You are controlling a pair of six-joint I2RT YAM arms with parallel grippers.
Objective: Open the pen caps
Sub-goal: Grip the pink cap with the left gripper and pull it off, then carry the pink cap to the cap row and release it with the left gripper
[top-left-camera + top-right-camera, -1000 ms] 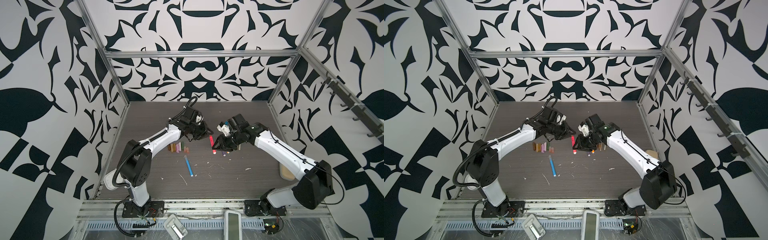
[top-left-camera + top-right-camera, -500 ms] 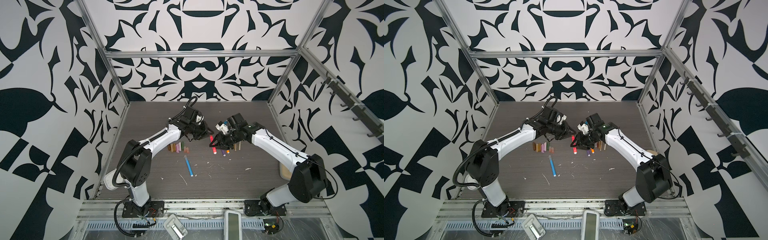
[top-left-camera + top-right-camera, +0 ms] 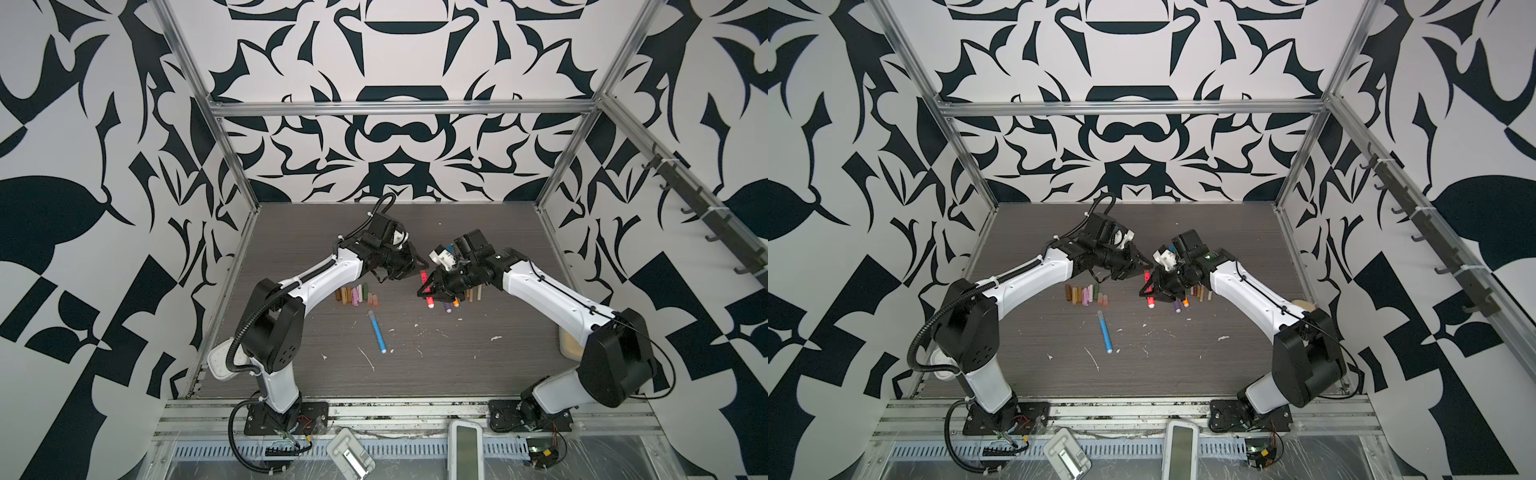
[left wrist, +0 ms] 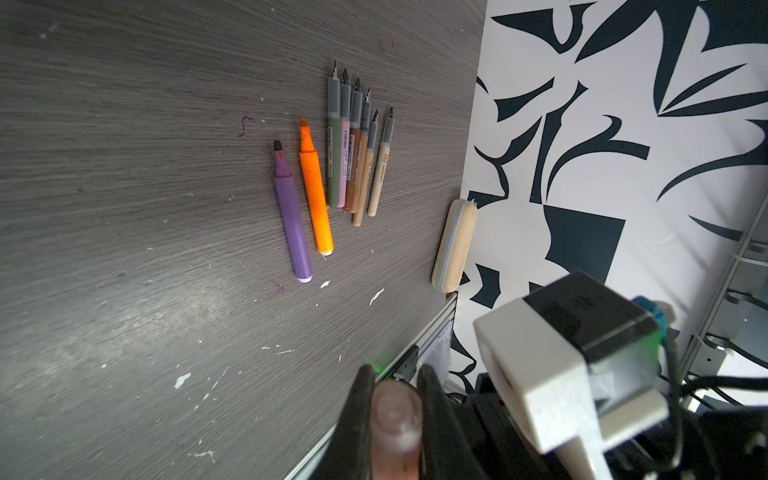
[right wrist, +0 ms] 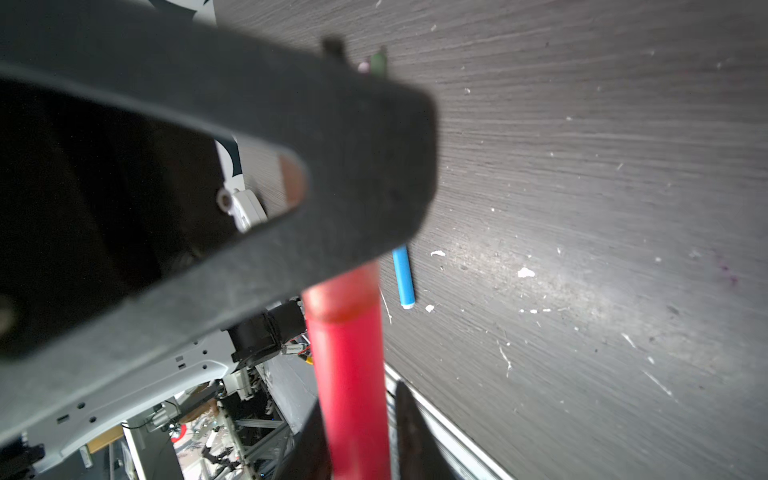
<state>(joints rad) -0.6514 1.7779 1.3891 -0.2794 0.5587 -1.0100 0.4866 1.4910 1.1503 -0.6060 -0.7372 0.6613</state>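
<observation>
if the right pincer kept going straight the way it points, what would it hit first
Likely the left pincer: its finger lies across the line, just past the red pen the right pincer holds; depth is unclear.

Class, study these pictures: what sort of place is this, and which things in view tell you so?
Probably a robot test cell in a lab: a silver aluminium frame with black-and-white patterned wall panels encloses a grey wood-grain tabletop, and two white-and-black robot arms are bolted along its front.
</observation>
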